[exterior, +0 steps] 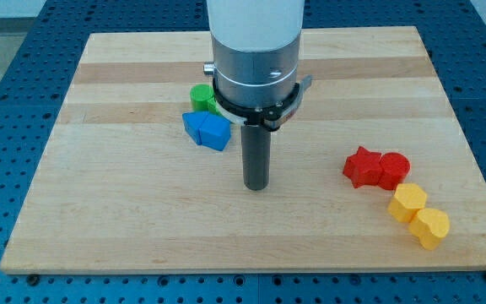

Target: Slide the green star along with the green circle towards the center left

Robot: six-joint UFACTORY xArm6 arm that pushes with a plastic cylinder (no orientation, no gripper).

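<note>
A wooden board (pixel 99 211) lies on a blue perforated bench, seen from the board's bottom edge. A thick white and silver arm comes down from the view's top and ends in a dark rod. There is no claw to open or close; my tip (pixel 256 187) rests on bare wood near the board's centre, a little toward the bottom edge, touching no block.

A green block (pixel 200 97) sits above and to the left of the tip, toward the top edge, almost wholly in view just left of the arm's silver collar. Its rounded outline suggests the green circle; the green star cannot be made out and is probably hidden behind the arm. Just below it, touching or nearly so, two blue blocks (pixel 207 130) sit pressed together, their shapes unclear.

Toward the right edge, well apart from the tip, are a red star (pixel 362 165) and a red block (pixel 394 170) side by side, and below them two yellow blocks (pixel 418 216) near the bottom right corner.

The green pieces look small, light and rigid, likely to slide easily on smooth wood and to spin or slip sideways if struck off centre. With nothing to grasp them, contact probably belongs on their right-hand faces, square through the middle, pushing leftward. The blue blocks crowd the lower side and could be dragged along.
</note>
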